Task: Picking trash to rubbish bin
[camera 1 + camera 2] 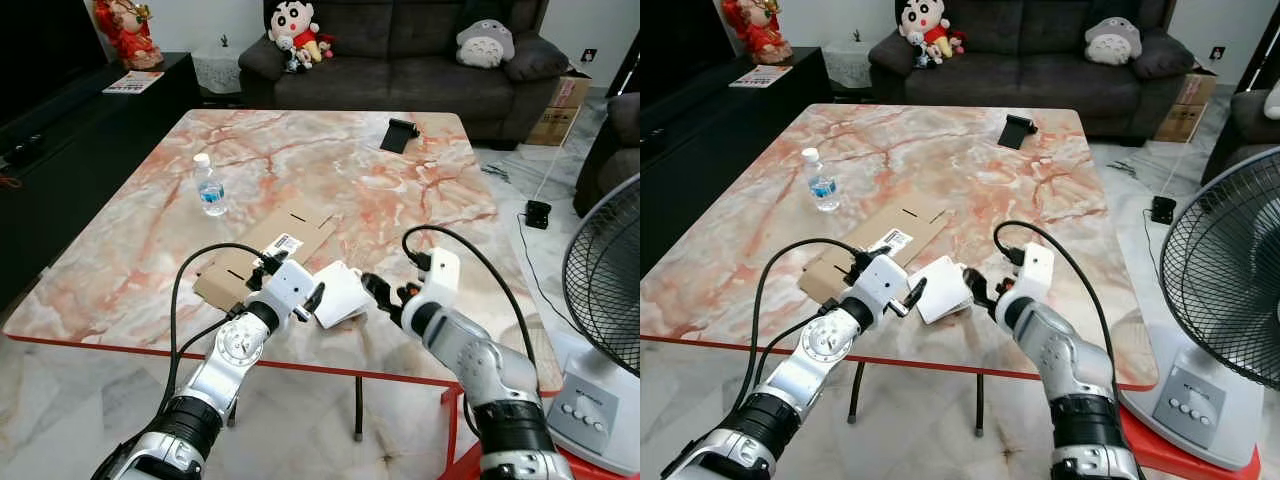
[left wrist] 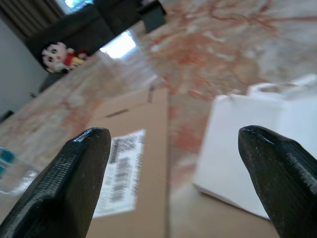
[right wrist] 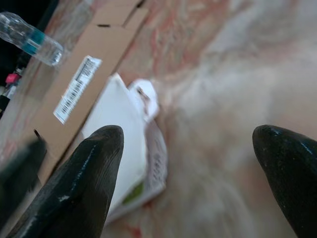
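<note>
Both grippers, left (image 1: 312, 297) and right (image 1: 385, 297), spread wide, flank white packet (image 1: 340, 293), its underside hidden against marble table.

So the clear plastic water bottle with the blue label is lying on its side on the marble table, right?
No. The clear plastic water bottle with the blue label stands upright on the pink-veined marble table, as the left eye view shows.

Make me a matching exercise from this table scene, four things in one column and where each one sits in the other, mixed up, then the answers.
1. bottle
2. phone
3. cardboard
4. white packet

A. far side of the table, toward the sofa
B. between the two grippers
C. standing on the table's left part
D. lying flat, beside the white packet

Pairs: 1-C, 2-A, 3-D, 4-B
</note>
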Robot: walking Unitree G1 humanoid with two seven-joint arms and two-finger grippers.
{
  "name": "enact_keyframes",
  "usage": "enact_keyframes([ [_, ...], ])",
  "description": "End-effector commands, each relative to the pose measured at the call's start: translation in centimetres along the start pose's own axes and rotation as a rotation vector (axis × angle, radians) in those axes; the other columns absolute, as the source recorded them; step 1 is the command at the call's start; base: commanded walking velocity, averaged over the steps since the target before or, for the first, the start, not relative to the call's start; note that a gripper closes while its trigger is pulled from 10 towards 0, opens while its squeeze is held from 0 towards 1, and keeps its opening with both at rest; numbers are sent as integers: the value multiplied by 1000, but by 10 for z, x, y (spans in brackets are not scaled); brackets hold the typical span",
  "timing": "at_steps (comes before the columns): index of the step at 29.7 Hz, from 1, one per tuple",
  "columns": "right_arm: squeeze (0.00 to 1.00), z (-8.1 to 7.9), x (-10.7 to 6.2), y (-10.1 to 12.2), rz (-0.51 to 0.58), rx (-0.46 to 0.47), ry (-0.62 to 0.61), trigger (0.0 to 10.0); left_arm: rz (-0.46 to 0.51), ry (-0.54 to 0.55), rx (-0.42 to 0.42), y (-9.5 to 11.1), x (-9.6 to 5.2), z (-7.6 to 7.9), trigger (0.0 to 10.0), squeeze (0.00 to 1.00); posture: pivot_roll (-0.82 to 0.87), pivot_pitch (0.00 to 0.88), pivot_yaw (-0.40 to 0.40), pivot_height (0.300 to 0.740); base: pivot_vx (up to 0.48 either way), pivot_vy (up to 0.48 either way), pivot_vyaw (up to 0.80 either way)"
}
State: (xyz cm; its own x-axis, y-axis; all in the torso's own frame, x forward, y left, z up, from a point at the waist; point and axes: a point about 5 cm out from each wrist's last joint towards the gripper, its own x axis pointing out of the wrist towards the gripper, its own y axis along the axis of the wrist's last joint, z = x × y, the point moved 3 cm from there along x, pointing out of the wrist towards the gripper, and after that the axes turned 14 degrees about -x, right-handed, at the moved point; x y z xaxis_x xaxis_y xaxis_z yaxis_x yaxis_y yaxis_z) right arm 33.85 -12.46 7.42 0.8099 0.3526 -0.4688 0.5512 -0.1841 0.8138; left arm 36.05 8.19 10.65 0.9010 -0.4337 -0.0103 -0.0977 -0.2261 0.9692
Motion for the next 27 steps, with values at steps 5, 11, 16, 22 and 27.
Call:
enact_keyframes([
  [5, 0, -6, -7, 6, -3, -14, 23, 10000, 33, 96, -15, 4, 0, -22, 10000, 0, 47, 3, 22, 740, 0, 0, 0],
  [11, 0, -14, -11, 8, -6, 49, 63, 10000, 52, 173, -62, 5, -1, -37, 10000, 0, 33, 3, 18, 740, 0, 0, 0],
  [16, 0, -18, -8, 6, -10, 61, 80, 10000, 57, 185, -95, 4, -1, -36, 10000, 0, 37, 9, 19, 740, 0, 0, 0],
  [22, 0, -23, -7, -4, -51, 58, 94, 10000, 62, 182, -116, 2, -1, -32, 10000, 0, 41, 10, 14, 740, 0, 0, 0],
  [27, 0, -26, -4, -8, -58, 58, 95, 10000, 75, 179, -123, 5, 0, -31, 10000, 0, 41, 10, 14, 740, 0, 0, 0],
])
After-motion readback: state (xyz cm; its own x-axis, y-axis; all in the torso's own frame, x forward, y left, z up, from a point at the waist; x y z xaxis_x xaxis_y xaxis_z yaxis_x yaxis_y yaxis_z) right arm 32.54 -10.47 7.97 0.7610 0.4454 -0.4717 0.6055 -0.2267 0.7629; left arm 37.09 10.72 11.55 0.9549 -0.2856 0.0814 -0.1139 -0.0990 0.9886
